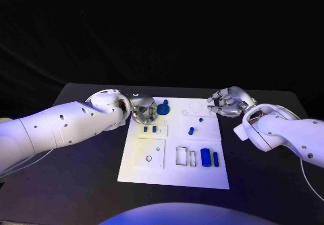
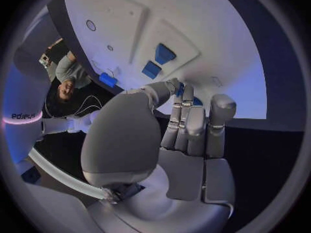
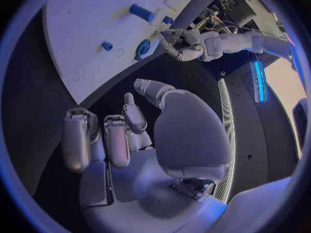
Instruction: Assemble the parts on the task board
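The white task board (image 1: 175,166) lies mid-table. At its far left corner my left hand (image 1: 143,110) pinches a rounded blue part (image 1: 163,108) between thumb and fingers; blue shows between those fingertips (image 2: 183,91), and the right wrist view shows another blue part (image 3: 142,48) beside the left hand (image 3: 188,44). My right hand (image 1: 228,102) hovers off the board's far right corner, fingers loosely bent and apart, holding nothing (image 3: 123,134). Two small blue blocks (image 1: 149,129) sit on the left, a short blue cylinder (image 1: 191,131) mid-board, and two longer blue pieces (image 1: 210,158) near right.
Empty rectangular slots (image 1: 181,156) lie beside the long blue pieces, and a round hole (image 1: 148,159) marks the near left plate. Circular outlines (image 1: 195,107) mark the board's far right. Black table (image 1: 88,164) surrounds the board on all sides.
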